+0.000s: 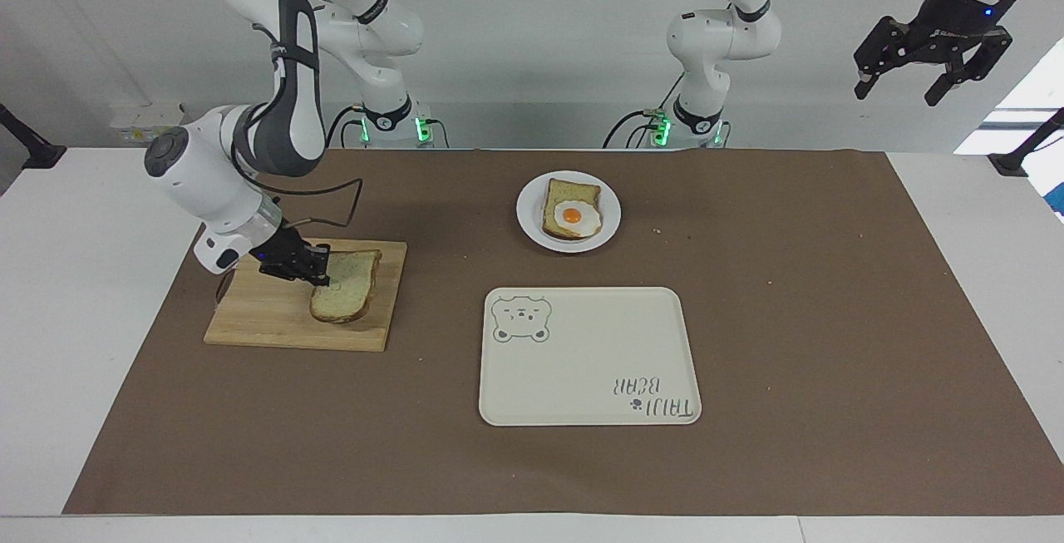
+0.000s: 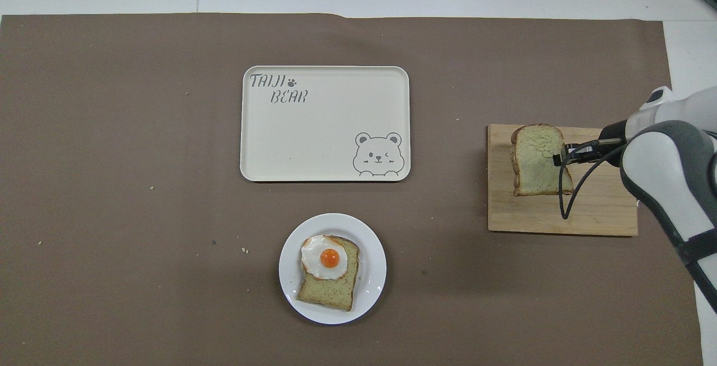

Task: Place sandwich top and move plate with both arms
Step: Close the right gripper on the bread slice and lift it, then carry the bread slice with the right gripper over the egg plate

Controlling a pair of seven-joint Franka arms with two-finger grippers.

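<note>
Right black end effector (image 1: 320,267) clamped on the plain brown-crusted bread slice (image 1: 345,295) — lift level, slowly, clearing the wooden board (image 1: 274,318).

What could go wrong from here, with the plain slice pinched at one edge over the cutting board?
1. The right gripper holds the sandwich top only by one edge, tilted above the cutting board; soft bread could tear or slip.
2. The fried egg sits off-centre on the plate, so the top may land askew.
</note>
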